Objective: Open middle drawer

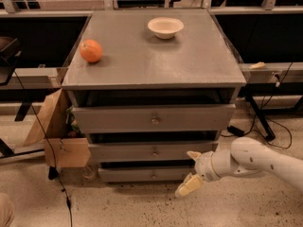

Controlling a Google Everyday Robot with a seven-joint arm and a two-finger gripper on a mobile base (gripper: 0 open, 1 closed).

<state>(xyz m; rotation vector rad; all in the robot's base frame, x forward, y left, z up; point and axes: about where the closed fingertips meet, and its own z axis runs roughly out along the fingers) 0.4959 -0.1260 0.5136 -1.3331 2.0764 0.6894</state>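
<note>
The grey cabinet (151, 60) has three drawers. The middle drawer (123, 152) is shut, with a small round metal knob (155, 151) at the centre of its front. The taller top drawer (113, 119) is above it and the slimmest bottom drawer (128, 175) is below. My gripper (185, 173) is on a white arm reaching in from the right. It is open and empty. It is in front of the right part of the middle and bottom drawers, right of the knob. One cream finger (192, 154) lies by the middle drawer front, the other points down towards the floor.
An orange (91, 50) and a white bowl (165, 27) sit on the cabinet top. A cardboard box (59, 136) leans at the cabinet's left side, with a black cable (49, 150) running to the floor. Rails and table legs stand behind on both sides.
</note>
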